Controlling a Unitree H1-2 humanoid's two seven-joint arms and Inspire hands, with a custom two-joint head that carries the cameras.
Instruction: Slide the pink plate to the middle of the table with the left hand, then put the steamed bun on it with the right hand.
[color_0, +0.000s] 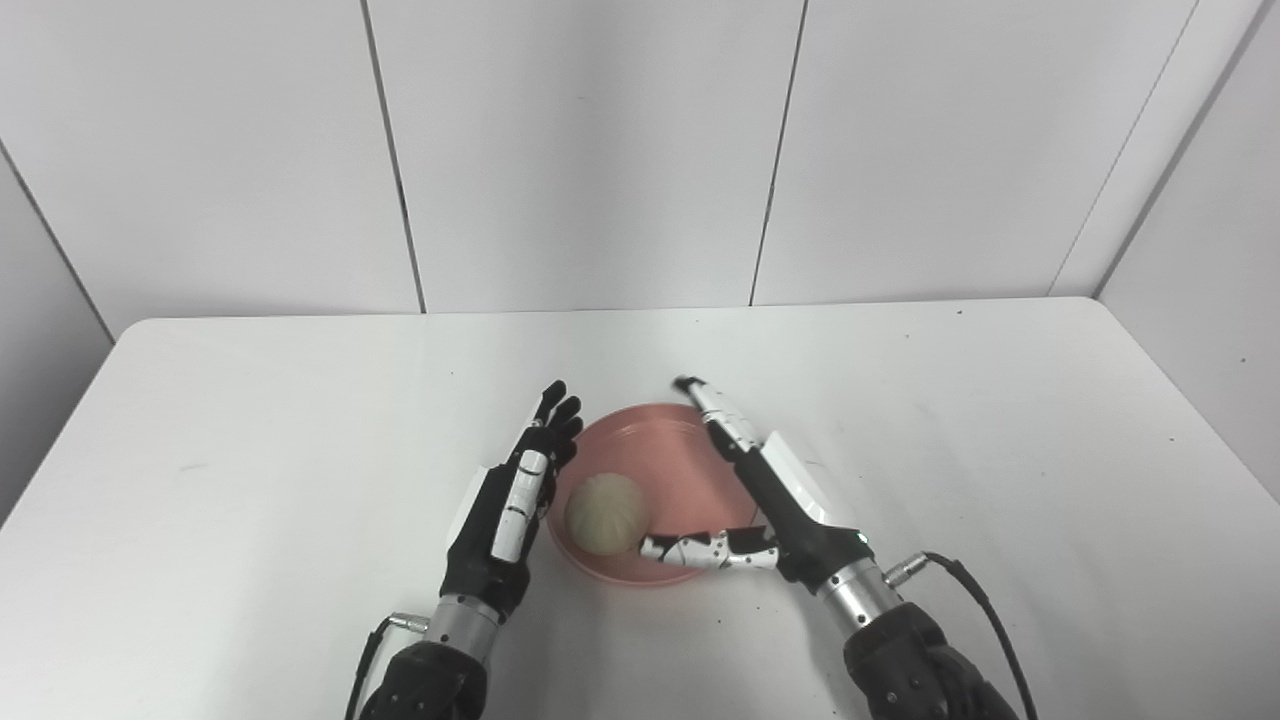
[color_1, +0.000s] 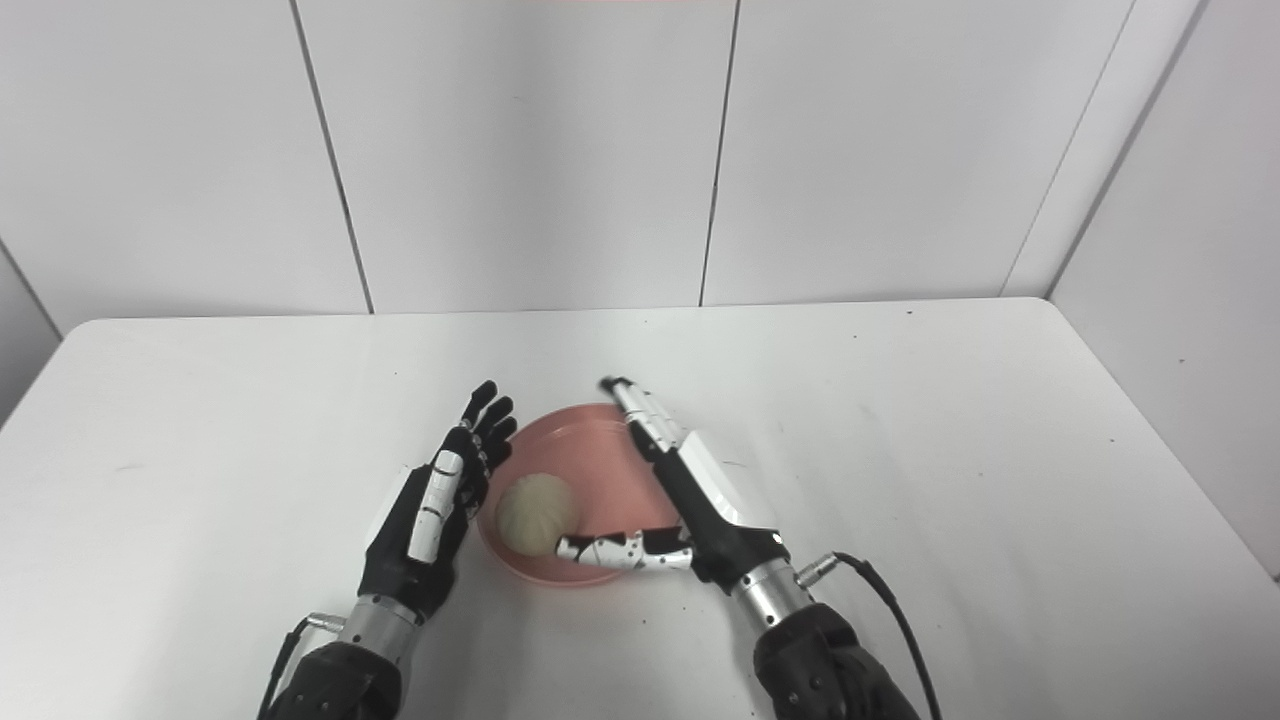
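The right hand lay open and empty over the right side of the pink plate, thumb pointing at the steamed bun resting on the plate's left part. The left hand, fingers straight and holding nothing, stood just left of the plate on the tabletop; both steps looked done.

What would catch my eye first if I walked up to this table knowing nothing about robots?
Probably the pink plate near the middle of the white table, with a pale steamed bun sitting in its near-left part. Two black-and-white robot hands flank it: the left hand stands open at the plate's left rim, and the right hand reaches over its right side, fingers spread, holding nothing.
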